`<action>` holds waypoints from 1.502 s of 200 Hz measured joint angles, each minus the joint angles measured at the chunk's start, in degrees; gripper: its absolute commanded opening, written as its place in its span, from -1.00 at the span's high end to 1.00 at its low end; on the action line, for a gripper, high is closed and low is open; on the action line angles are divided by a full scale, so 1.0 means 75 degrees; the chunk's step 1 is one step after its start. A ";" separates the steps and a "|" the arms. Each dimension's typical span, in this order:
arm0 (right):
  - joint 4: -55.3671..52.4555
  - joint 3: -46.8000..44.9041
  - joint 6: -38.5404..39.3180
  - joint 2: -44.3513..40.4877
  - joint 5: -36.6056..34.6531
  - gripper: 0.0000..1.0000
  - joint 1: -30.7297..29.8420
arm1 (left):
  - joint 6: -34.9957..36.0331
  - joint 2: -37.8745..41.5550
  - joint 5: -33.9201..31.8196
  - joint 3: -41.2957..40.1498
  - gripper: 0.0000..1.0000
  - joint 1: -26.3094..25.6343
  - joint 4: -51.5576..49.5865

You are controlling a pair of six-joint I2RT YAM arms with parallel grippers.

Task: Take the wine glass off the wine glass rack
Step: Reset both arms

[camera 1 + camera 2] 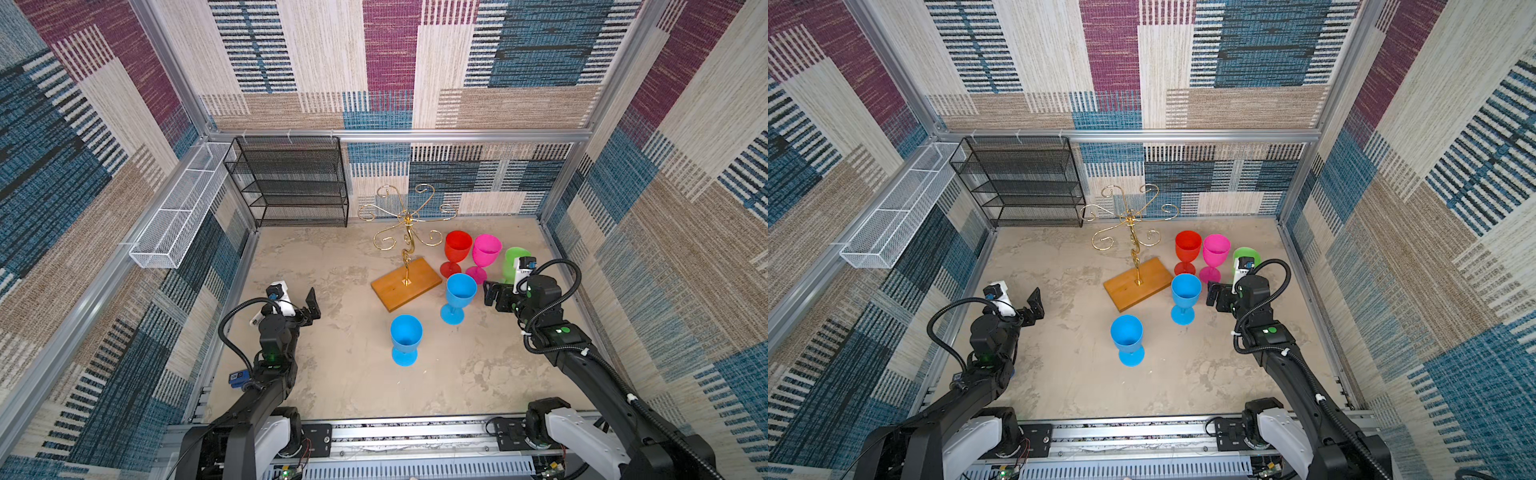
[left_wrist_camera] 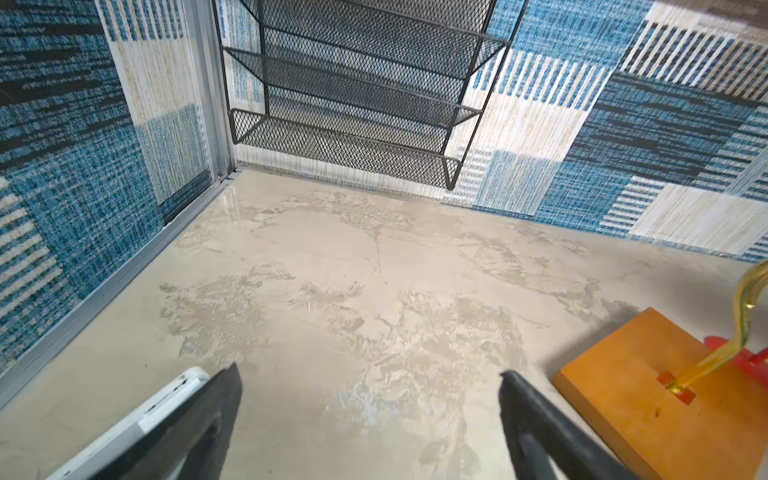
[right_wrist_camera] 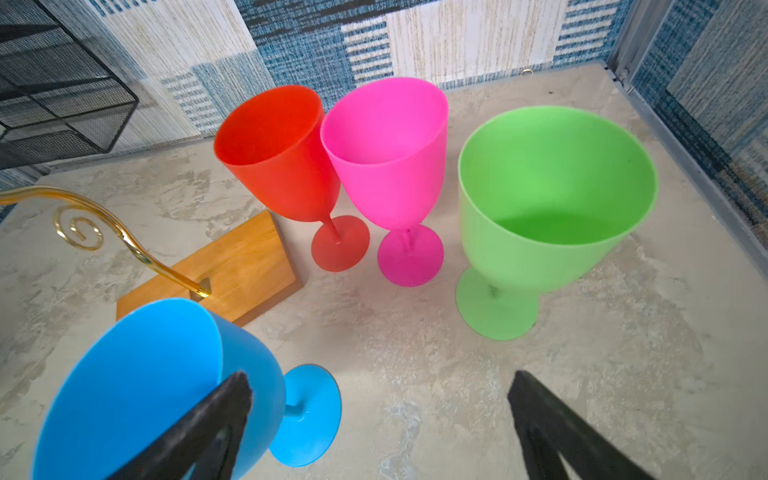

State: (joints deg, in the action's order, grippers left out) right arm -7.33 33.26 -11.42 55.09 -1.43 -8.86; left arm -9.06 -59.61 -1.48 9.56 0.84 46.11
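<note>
- wine glass rack (image 1: 406, 286) sits mid-table, a bit toward the far side
- all the glasses are upright on the table (image 1: 340, 374): red glass (image 1: 457, 247), pink glass (image 1: 485, 249) and green glass (image 1: 512, 262) right of the rack, far blue glass (image 1: 460, 293) and near blue glass (image 1: 406, 334) closer in
- right claw (image 3: 380, 376) is spread wide, gripping nothing, just right of the far blue glass
- left claw (image 2: 369, 374) is wide open too, nothing in it, well left of the rack

Gold wire rack (image 1: 409, 224); wooden base (image 1: 406, 288); matt plastic glasses (image 3: 386, 153).
</note>
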 measured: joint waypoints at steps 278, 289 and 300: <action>0.6639 -0.3075 0.1714 0.0463 -0.0947 -0.98 0.0134 | 0.1169 -0.4106 -0.0431 -0.0306 -0.97 -0.0026 0.4164; 0.6811 -0.3165 0.1737 0.0458 -0.0944 -0.98 0.0134 | 0.1166 -0.4106 -0.0504 -0.0306 -0.98 -0.0026 0.4167; 0.6974 -0.3232 0.1818 0.0469 -0.0895 -0.98 0.0134 | 0.1166 -0.4103 -0.0551 -0.0312 -0.98 -0.0026 0.4167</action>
State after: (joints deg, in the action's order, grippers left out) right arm 44.97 9.02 2.22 58.61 -8.14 -7.86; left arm -0.32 -90.39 -5.61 7.22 0.64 77.36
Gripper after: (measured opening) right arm 0.991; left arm 0.990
